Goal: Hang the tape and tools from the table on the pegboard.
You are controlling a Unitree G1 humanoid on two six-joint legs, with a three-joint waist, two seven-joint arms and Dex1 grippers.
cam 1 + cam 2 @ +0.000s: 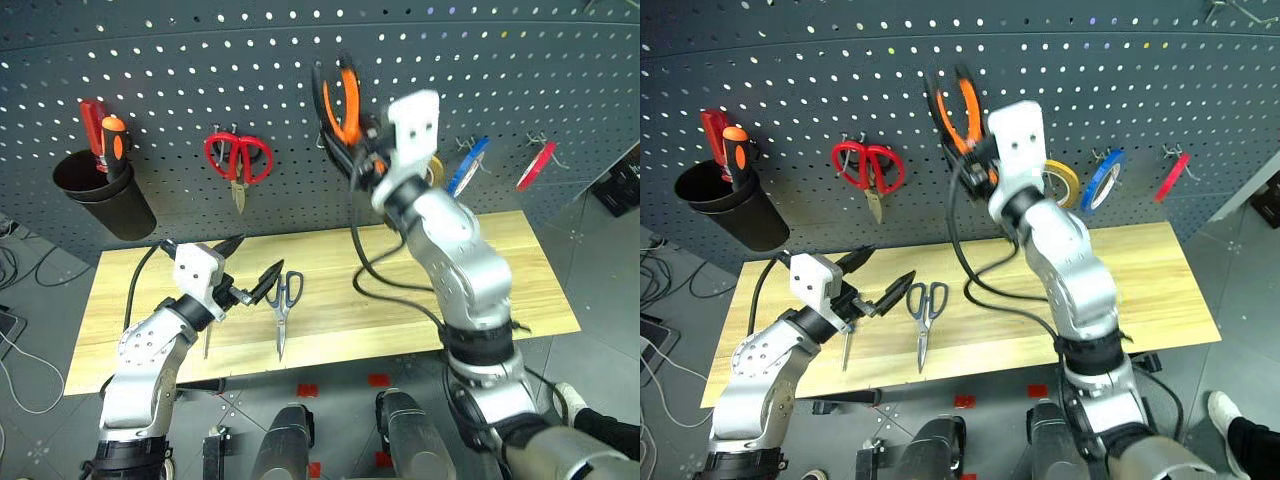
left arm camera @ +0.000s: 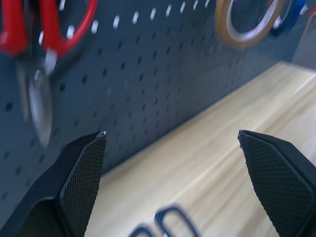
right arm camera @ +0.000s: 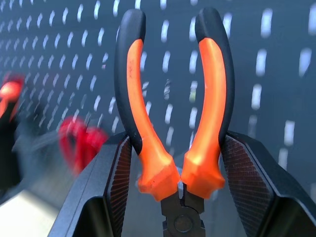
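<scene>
At the left, over the table point(image 1: 420, 300), the left tool point(image 1: 238, 268) hangs released, one screwdriver point(image 1: 845, 350) beneath it and one pair of dark scissors point(image 1: 283, 305) just beside it. Right of them, the right tool point(image 3: 173, 163) grips one pair of pliers point(image 1: 343, 105), handles up against the pegboard point(image 1: 300, 60). One thin red tape point(image 1: 535, 165) hangs far right.

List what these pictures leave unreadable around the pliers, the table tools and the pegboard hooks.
- Pliers: nose tip cut off by the right wrist view's bottom edge; in the head views the right gripper covers it.
- Hook for the pliers: none can be made out behind the handles.
- Screwdriver: handle hidden by the left gripper in the head views.
- Scissors: blurred, cut off by the left wrist view's bottom edge.
</scene>
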